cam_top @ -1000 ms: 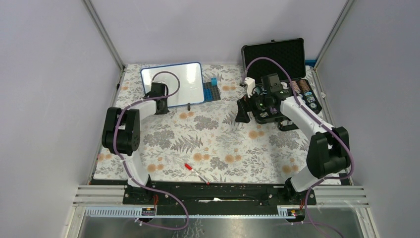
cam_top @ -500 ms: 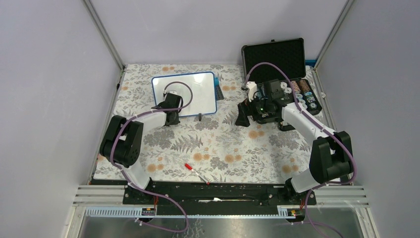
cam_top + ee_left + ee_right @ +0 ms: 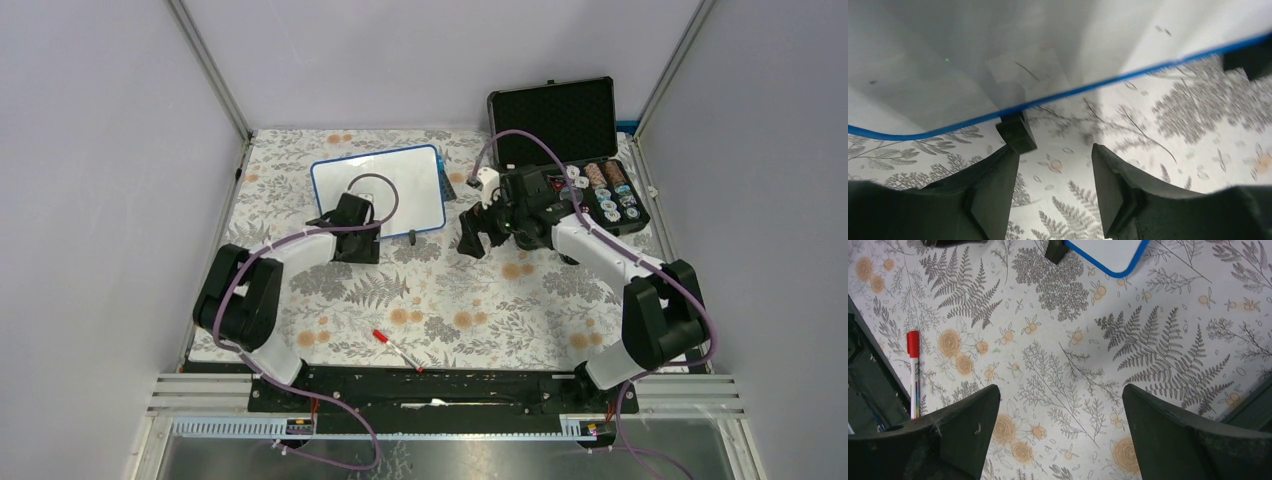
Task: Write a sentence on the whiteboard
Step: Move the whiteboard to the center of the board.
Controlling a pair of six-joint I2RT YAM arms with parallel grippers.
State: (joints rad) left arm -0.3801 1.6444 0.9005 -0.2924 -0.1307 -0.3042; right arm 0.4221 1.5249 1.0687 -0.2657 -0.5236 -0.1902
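The whiteboard [image 3: 385,188], white with a blue rim, rests tilted on black feet on the floral cloth, its face blank. My left gripper [image 3: 352,235] sits at its near edge and is open. In the left wrist view the blue rim [image 3: 1058,95] runs just beyond the fingertips, and a black foot [image 3: 1015,131] stands beside the left finger. Nothing lies between these jaws [image 3: 1055,155]. My right gripper [image 3: 472,240] hovers right of the board, open wide [image 3: 1060,395] over bare cloth. A red-capped marker [image 3: 395,350] [image 3: 913,375] lies near the front edge.
An open black foam-lined case [image 3: 555,115] stands at the back right, with a tray of poker chips [image 3: 605,190] in front of it. A small blue piece [image 3: 441,160] peeks out behind the board. Grey walls enclose the table on both sides.
The whiteboard was dragged right and toward the middle by the left gripper, which has now opened and let go of its edge. The right arm shifted slightly left, still beside the case.
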